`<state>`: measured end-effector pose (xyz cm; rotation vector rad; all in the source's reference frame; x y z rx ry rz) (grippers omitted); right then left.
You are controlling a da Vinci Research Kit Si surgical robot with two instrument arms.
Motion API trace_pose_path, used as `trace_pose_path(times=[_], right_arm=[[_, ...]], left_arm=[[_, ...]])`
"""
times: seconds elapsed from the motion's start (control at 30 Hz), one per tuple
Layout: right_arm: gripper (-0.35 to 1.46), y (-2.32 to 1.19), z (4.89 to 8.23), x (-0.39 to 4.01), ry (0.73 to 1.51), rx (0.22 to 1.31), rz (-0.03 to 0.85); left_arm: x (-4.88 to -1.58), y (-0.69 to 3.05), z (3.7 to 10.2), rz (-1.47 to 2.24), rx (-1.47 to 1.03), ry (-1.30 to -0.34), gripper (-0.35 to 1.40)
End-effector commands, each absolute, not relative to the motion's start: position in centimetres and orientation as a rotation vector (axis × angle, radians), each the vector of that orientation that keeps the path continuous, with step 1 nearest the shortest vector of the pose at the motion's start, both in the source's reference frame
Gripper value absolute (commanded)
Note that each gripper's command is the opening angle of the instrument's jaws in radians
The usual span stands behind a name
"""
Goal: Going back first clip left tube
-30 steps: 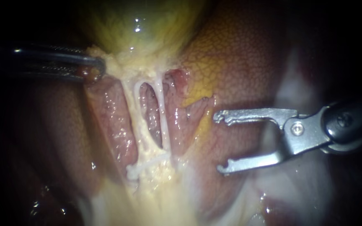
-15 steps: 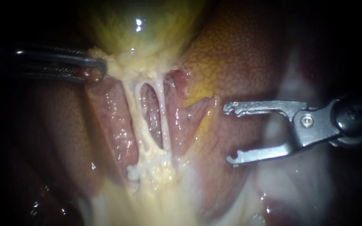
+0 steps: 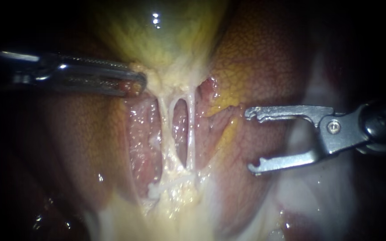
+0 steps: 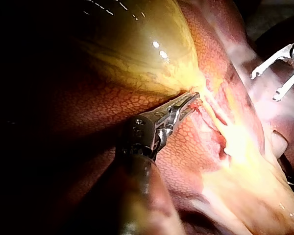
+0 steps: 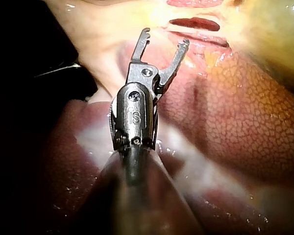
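Two pale tubes run side by side from the gallbladder (image 3: pixel 157 35) down to a yellowish fatty stump. The left tube (image 3: pixel 164 127) has a whitish clip across its lower end, and the right tube (image 3: pixel 191 129) looks bare. My left instrument (image 3: pixel 136 83) is shut on the pale tissue at the gallbladder's neck, as the left wrist view also shows for this left instrument (image 4: pixel 190 100). My right instrument (image 3: pixel 250 141) stands open and empty, to the right of the tubes and apart from them. Its hooked jaw tips point toward them, and nothing lies between the jaws of the right instrument (image 5: pixel 165 38).
Mottled liver (image 3: pixel 264 58) lies around and behind the tubes, with raw pink tissue (image 3: pixel 141 138) on either side of them. A whitish film (image 3: pixel 309 187) covers the tissue under my right instrument. The right instrument (image 4: pixel 266 87) is seen beyond the tubes.
My left instrument has pulled the gallbladder's neck to the right, carrying the tubes with it. My right instrument has drawn back a little to the right, its jaws still open.
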<state>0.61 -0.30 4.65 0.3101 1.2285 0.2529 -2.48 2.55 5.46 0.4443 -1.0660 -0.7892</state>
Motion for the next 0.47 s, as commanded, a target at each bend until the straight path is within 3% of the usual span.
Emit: trace_pose_path(times=[0.03,0.47], right_arm=[[0.5,-0.3,4.65,0.61,1.229,0.31,0.253],[0.5,-0.31,4.65,0.61,1.229,0.311,0.252]], left_arm=[[-2.5,2.53,5.47,-0.787,0.448,-1.065,-0.35],[-2.47,2.55,5.47,-0.787,0.457,-1.066,-0.35]])
